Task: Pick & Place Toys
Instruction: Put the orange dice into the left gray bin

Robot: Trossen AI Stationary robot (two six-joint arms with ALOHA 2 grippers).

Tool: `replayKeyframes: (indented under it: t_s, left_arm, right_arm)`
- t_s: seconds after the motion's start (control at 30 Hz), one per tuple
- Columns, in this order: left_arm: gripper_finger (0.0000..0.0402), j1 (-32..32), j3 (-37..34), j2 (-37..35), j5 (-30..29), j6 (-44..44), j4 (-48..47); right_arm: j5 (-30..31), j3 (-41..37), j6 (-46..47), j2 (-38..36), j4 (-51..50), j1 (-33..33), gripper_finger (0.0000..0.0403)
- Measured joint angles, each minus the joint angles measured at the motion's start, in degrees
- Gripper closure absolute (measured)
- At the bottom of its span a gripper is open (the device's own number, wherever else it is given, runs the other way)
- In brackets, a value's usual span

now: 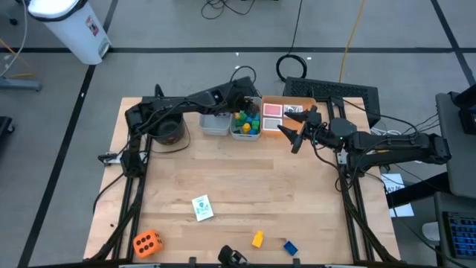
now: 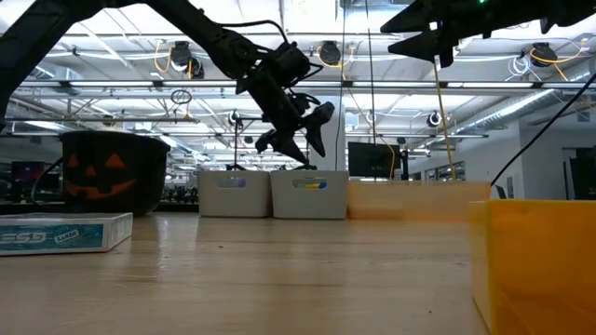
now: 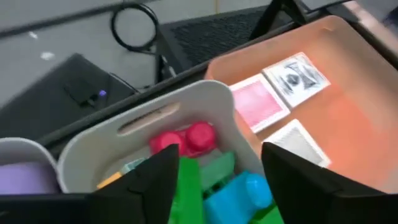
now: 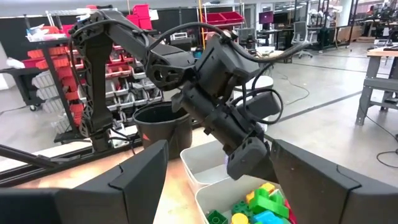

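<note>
We note a light wooden table [image 1: 245,186]. At 12 o'clock stand a black bucket [image 1: 168,131], two grey bins [image 1: 214,124] and an orange tray [image 1: 277,100]. Toward 6 o'clock lie a card [image 1: 202,208], an orange die [image 1: 146,243], a yellow brick [image 1: 257,239] and a blue brick [image 1: 290,247].

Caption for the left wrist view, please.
Left gripper open above the bin of bricks; cards in the orange tray.

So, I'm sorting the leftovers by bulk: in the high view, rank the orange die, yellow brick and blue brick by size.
1. Orange die, clearly largest.
2. Yellow brick and blue brick look about alike; I won't rank them.
</note>
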Motion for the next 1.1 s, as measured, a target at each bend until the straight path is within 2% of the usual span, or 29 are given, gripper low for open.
replayKeyframes:
  t_s: [0.13,0.3,0.5,0.87,1.1]
  left_arm:
    - [0.0134,0.6,0.0,0.0,5.8,-0.4,0.5]
    - [0.0114,1.3,0.0,-0.7,13.0,-0.1,0.7]
    - [0.0116,2.7,0.0,-4.8,15.4,0.7,0.0]
    - [0.0121,5.3,0.0,-22.2,19.7,5.7,-0.5]
    - [0.0119,5.7,0.0,-35.1,19.8,8.1,-0.8]
  right_arm:
    - [0.0,0.0,0.0,0.0,0.0,0.0,0.0129]
    - [0.0,0.0,0.0,0.0,0.0,0.0,0.0129]
    - [0.0,0.0,0.0,-0.1,0.0,0.0,0.0129]
    - [0.3,0.0,0.0,-0.2,0.2,0.0,0.0129]
    - [0.4,0.0,0.0,-0.2,0.1,0.0,0.0129]
